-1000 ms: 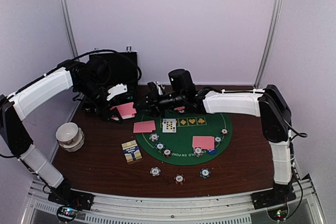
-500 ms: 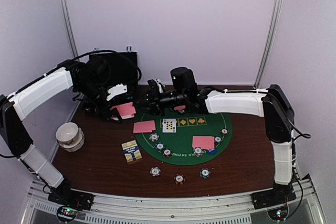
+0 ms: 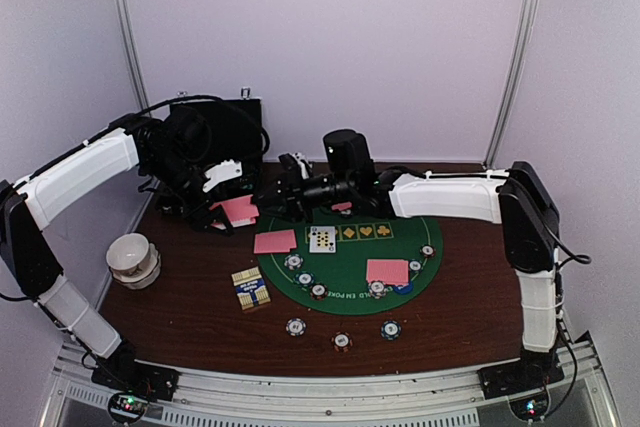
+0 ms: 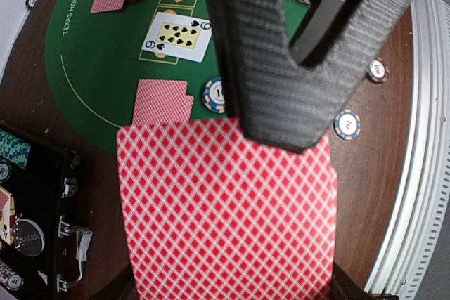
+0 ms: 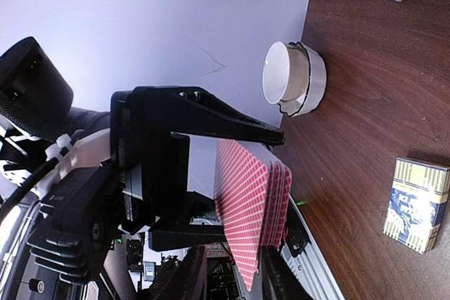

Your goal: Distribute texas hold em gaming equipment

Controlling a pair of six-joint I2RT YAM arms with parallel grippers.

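Left gripper [image 3: 228, 209] is clenched on a stack of pink cards [image 4: 225, 209], held above the surface just left of the green mat [image 4: 77, 68] printed "TEXAS HOLD EM". Right gripper [image 5: 232, 275] straddles the stack's edge; whether it grips, I cannot tell. A nine of spades [image 4: 176, 36] lies face-up on the mat.

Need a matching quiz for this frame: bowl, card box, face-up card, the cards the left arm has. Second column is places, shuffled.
Things:
1. white bowl
2. card box
3. face-up nine
4. pink-backed cards

Places:
A. flat on the green mat
B. clamped in the left gripper, above the table
C. on bare wood at the table's far left
D. on bare wood just off the mat's left edge

Pairs: 1-C, 2-D, 3-A, 4-B
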